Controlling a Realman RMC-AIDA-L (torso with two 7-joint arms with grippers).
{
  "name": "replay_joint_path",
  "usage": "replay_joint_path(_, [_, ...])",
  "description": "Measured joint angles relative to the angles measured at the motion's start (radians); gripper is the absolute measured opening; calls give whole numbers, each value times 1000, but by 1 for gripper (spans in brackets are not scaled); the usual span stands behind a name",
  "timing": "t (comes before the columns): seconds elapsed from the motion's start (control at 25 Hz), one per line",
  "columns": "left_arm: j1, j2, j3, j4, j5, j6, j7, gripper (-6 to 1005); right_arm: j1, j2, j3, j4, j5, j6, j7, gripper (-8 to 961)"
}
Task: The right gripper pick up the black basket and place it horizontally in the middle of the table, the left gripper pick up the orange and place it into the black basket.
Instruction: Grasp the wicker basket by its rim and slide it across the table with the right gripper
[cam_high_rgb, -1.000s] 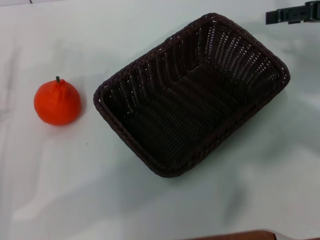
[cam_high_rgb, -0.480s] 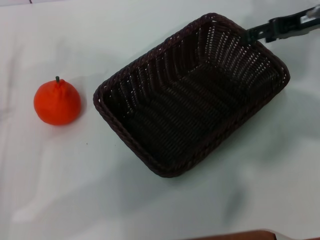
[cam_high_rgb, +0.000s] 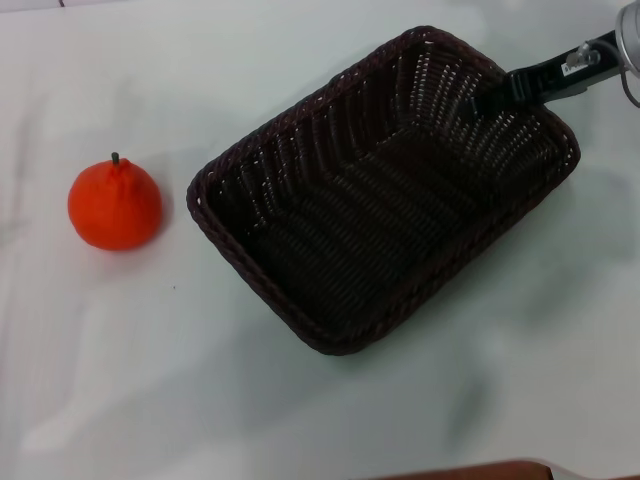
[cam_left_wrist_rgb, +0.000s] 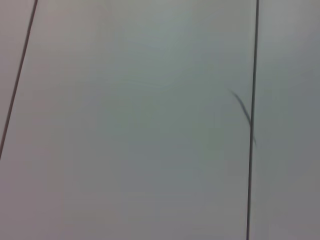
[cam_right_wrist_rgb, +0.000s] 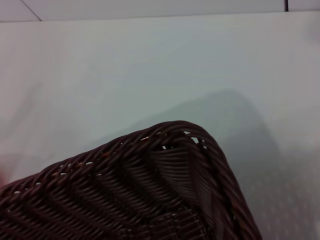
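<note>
The black basket (cam_high_rgb: 385, 190) lies skewed on the table (cam_high_rgb: 150, 380), right of centre, and it is empty. One of its corners shows in the right wrist view (cam_right_wrist_rgb: 150, 195). The orange (cam_high_rgb: 114, 204) sits upright on the table to the basket's left, apart from it. My right gripper (cam_high_rgb: 497, 93) reaches in from the upper right, its tip at the basket's far right rim, over the inner wall. My left gripper is out of view; its wrist view shows only a pale surface with thin dark lines.
A brown edge (cam_high_rgb: 470, 472) shows at the bottom of the head view. Bare table lies around the basket and the orange.
My right gripper has moved in from the upper right edge, leftward and down, to the basket's far right rim. The basket and the orange have not moved.
</note>
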Motion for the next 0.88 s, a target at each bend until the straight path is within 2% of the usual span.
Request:
replay_joint_path(0.08, [1, -1, 1, 0, 0, -1, 0, 932, -1, 2, -2, -1, 1, 1, 0, 814])
replay_joint_path(0.2, [2, -1, 2, 0, 1, -1, 0, 932, -2, 6, -1, -2, 4, 0, -1, 560])
replay_joint_path(0.6, [4, -1, -1, 3, -1, 1, 0, 933, -11, 11, 18, -3, 7, 18, 32, 339])
replay_joint_path(0.88, [5, 0, -4, 3, -1, 6, 0, 932, -46, 12, 53, -16, 84, 59, 41, 242])
